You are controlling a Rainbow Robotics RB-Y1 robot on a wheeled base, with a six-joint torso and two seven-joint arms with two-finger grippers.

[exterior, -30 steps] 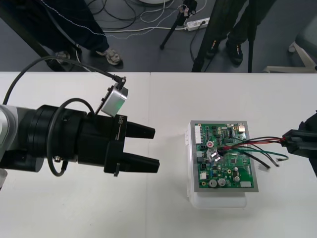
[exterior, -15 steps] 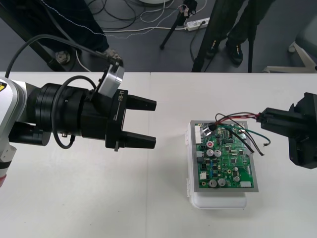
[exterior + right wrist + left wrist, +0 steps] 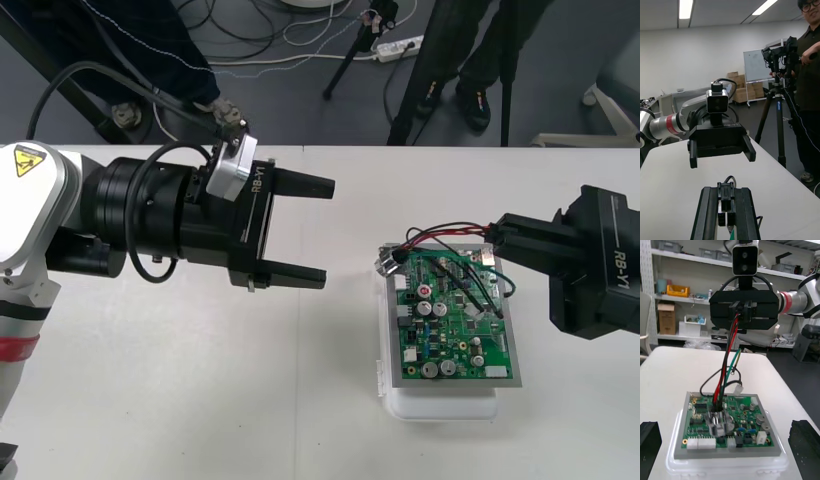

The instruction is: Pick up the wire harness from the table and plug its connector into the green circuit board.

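Observation:
The green circuit board (image 3: 455, 325) sits on its white base (image 3: 440, 405) at the table's right. My right gripper (image 3: 497, 237) hovers over the board's far right corner, shut on the harness's black plug (image 3: 726, 200). Red, black and green wires (image 3: 450, 235) run left from it to the metal socket (image 3: 390, 262), which is at the board's far left corner. My left gripper (image 3: 308, 230) stands open left of the board, pointing at it. In the left wrist view the socket (image 3: 717, 420) stands over the board (image 3: 752, 425), with wires (image 3: 728, 363) rising to the right gripper (image 3: 742, 309).
The other gripper (image 3: 720, 144), with a camera on top, faces my right gripper across the table. Bare table (image 3: 330, 400) lies between the left gripper and the board. Dark floor with cables and tripod legs (image 3: 345, 60) runs past the far edge.
The right gripper moved left and toward the far edge with the harness, dragging the socket from the board's middle to its far left corner. The left gripper shifted right and farther back.

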